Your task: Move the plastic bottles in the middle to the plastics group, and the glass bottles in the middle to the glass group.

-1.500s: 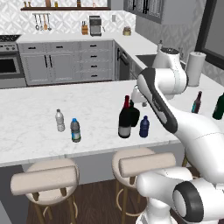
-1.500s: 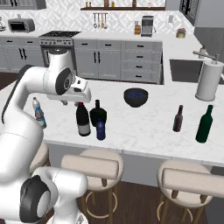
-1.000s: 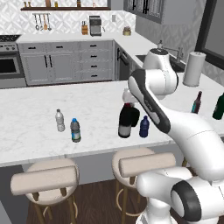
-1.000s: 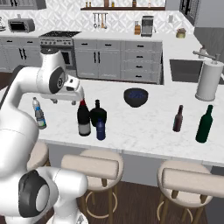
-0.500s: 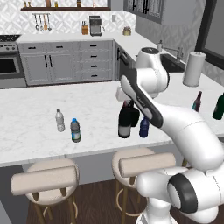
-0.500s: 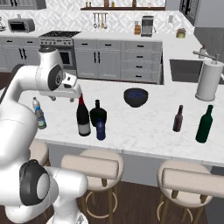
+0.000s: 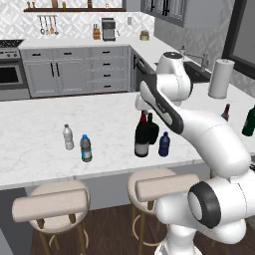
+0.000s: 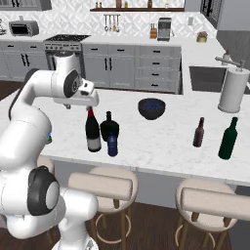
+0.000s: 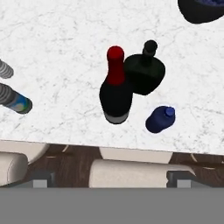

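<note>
Hand view: wine bottle (upright) near counter edge.

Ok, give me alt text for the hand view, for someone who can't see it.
Seen from above, a tall dark wine bottle with a red top stands on a white marble counter, a squat black bottle close beside it and a small dark blue bottle nearby. Two clear water bottles poke in from one edge, a dark bowl sits at a corner, and stool seats show beyond the counter's edge.
</note>
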